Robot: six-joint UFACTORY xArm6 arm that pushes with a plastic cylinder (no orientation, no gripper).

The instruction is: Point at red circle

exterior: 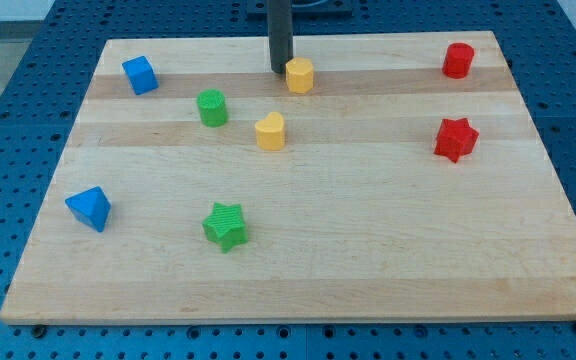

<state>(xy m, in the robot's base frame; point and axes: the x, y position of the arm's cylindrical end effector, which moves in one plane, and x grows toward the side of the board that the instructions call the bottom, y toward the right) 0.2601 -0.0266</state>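
Red plastic, smooth and matte, makes up the red circle block [457, 60], a short cylinder with a flat top that stands upright near the view's top right corner of the pale wooden surface [368, 250], close to its right edge. Below it in the view, set apart, lies the red star block [455, 138], of the same red plastic with blunt points. My tip [281, 69], the lower end of a straight dark rod, rests on the wood near the view's top centre, just beside the left face of the yellow hexagon block [300, 75]; whether the two touch cannot be told. It is well apart from the red circle block, far to that block's left. There are no fingers on this rod, so nothing is clenched or grasped. A yellow heart block [270, 131] sits below the hexagon, and a green cylinder block [211, 107] lies to the heart's upper left. A blue cube block [140, 75] sits tilted near the top left, a blue wedge-like block [89, 208] near the left edge, and a ridged green star block [226, 225] toward the bottom. The wood shows long lengthwise grain in lighter and darker bands and lies on a blue perforated base [8, 110].
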